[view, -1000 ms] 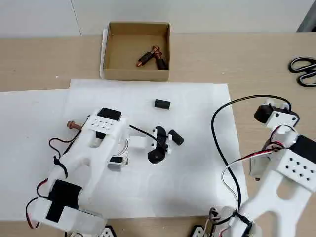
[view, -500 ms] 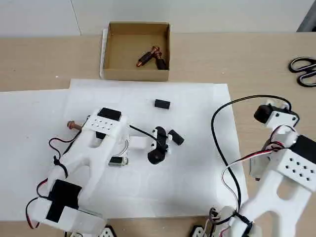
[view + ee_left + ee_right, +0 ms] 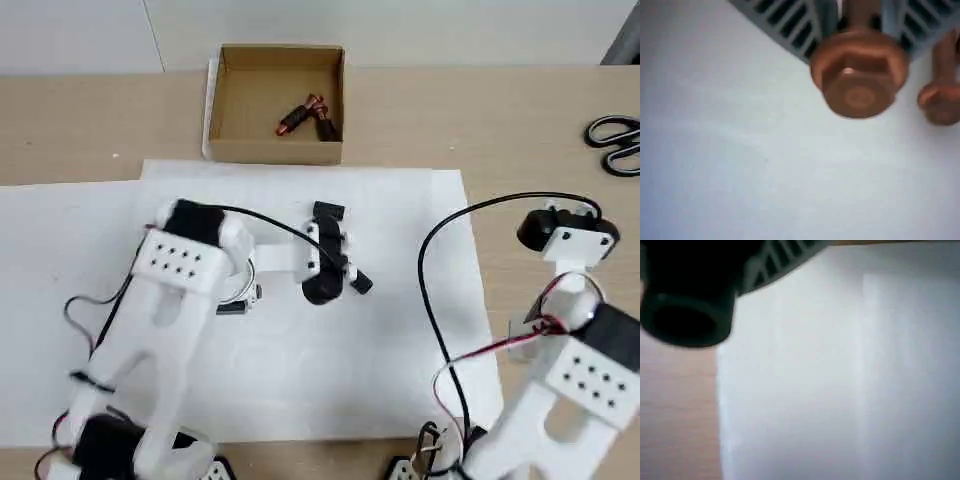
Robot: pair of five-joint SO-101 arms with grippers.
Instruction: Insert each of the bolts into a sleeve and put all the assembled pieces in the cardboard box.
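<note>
Bolt (image 3: 859, 80) was up off the paper, its copper hex head facing the left wrist camera and its shank pinched between the ribbed jaws of the left gripper (image 3: 860, 12), which was clamped firmly on it. A second bolt (image 3: 940, 97) lay on the white paper sheet (image 3: 400, 350) just beside it, waiting its turn.

Over on the other side, the right gripper (image 3: 725, 265) was clenched around a black sleeve (image 3: 687, 317), open bore toward the camera, hanging over the line where the paper met the bare bench (image 3: 500, 110).

So each arm had its half, and by my reading the joining step was in hand with nothing mated yet. From above the two arms stood well apart. The next move called for bringing them together over the sheet, lining the bolt's shank up with the sleeve's bore on one axis, then pushing straight in. A small tilt would likely have jammed the tip on the rim.

Two loose sleeves were out on the paper by the left arm's wrist, one (image 3: 361, 283) lying clear and one (image 3: 328, 210) partly tucked behind the arm.

The cardboard box (image 3: 215, 100) sat on the bench just beyond the far edge of the paper, open at the top. Inside, two assembled pieces (image 3: 298, 115) lay close together toward its right wall.
</note>
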